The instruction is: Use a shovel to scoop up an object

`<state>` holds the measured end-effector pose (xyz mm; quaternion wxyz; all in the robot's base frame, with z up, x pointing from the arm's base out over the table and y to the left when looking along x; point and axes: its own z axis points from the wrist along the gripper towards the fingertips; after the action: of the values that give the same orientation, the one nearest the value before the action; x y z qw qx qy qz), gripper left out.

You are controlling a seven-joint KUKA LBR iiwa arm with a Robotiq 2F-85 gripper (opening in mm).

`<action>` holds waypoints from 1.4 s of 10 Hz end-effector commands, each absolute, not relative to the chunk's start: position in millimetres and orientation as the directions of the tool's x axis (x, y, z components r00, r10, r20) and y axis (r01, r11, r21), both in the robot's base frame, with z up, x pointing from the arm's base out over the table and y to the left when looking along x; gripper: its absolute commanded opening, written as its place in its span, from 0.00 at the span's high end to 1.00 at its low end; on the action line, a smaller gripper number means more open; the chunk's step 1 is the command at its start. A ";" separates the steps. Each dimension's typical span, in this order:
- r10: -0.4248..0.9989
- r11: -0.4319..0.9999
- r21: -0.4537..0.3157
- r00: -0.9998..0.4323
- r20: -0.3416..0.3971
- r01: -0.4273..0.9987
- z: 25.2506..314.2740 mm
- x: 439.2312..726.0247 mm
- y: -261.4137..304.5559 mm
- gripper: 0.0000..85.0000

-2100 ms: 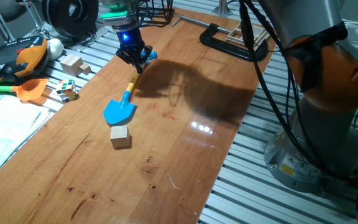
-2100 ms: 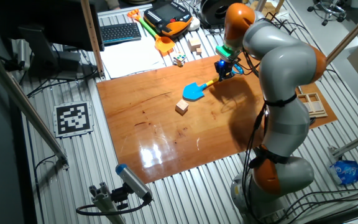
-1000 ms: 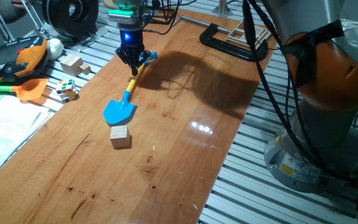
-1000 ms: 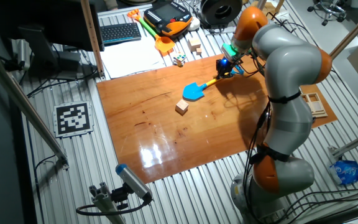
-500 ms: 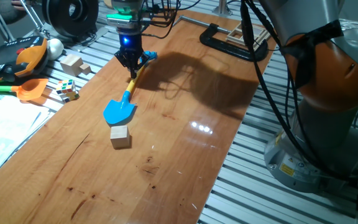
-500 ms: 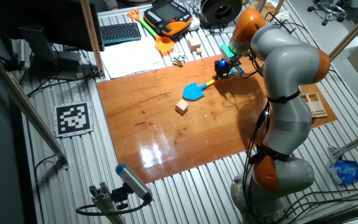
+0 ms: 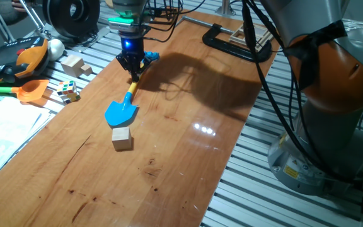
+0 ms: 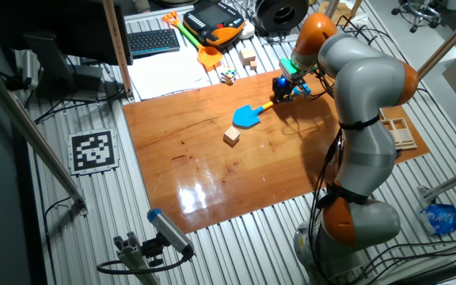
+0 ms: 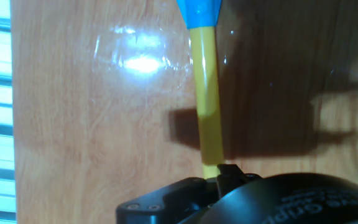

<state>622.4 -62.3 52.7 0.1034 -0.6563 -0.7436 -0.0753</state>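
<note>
The shovel [image 7: 121, 112] lies on the wooden table [image 7: 188, 157], blue blade toward the front, yellow shaft [image 9: 206, 106] running back to its blue end loop [image 7: 151, 57]. It also shows in the other fixed view [image 8: 248, 117]. My gripper [image 7: 133, 68] stands over the far end of the shaft, fingers nearly shut above it; the hand view shows the shaft passing under the black fingers [image 9: 229, 177]. The small pale wooden cube [image 7: 121, 137] rests on the table just in front of the blade tip, a small gap apart, and shows in the other fixed view [image 8: 230, 136].
Off the table's left edge lie an orange-bladed toy shovel [image 7: 30, 90], a multicoloured puzzle cube [image 7: 69, 92], larger wooden blocks [image 7: 74, 63] and papers [image 7: 5, 129]. A black C-clamp [image 7: 232, 44] sits at the table's far right. The arm's base [image 7: 333, 126] stands right of the table.
The gripper has shifted slightly left along the shaft's end and turned more upright. The shovel and the cube have stayed in place.
</note>
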 end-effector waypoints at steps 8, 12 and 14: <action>0.962 0.110 -0.025 -0.100 0.254 0.994 59.3 621.6 -54.2 0.60; 0.959 0.110 -0.021 -0.100 0.264 0.994 53.3 632.3 -53.4 0.60; 0.958 0.120 -0.017 -0.111 0.264 0.993 46.1 636.3 -53.6 0.60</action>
<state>636.2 -53.7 45.2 0.1047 -0.6577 -0.7415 -0.0816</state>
